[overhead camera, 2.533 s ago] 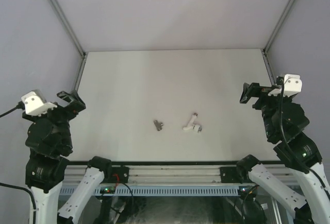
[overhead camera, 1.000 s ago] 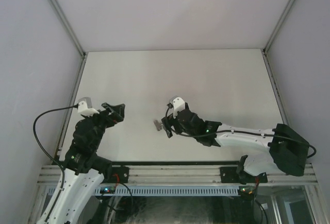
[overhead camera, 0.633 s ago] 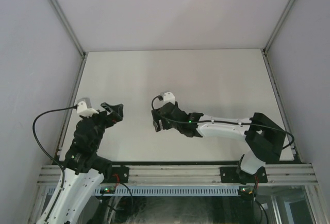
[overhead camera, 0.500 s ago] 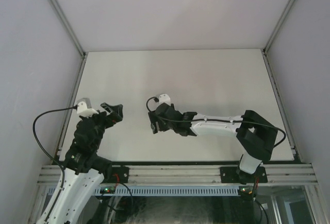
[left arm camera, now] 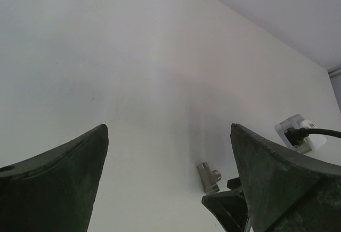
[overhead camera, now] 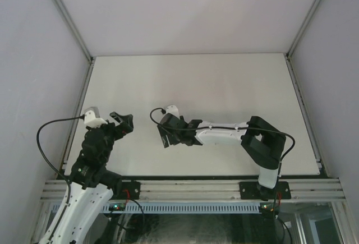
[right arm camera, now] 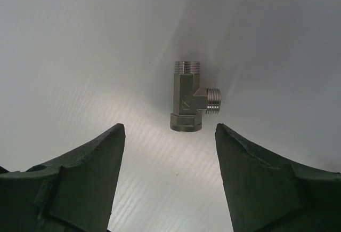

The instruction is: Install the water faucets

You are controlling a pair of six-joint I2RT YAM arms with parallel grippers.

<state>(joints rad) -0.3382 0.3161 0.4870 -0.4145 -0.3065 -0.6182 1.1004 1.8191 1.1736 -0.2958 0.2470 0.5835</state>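
Tabletop (overhead camera: 224, 87), right end effector (overhead camera: 164, 138) shifted left

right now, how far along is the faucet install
Done: nothing joined. In hand: the right end effector, open, is lined up on the grey fitting, loose on the table. Left end effector open, empty. Remaining: grasp it, find the unseen white tap, assemble.

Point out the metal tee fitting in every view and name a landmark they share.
Top external: hidden beneath the right gripper.
Left wrist: metal tee fitting, low and right of centre.
Right wrist: at centre, just beyond the open fingertips.
Shared landmark: the right gripper's dark fingers next to it.
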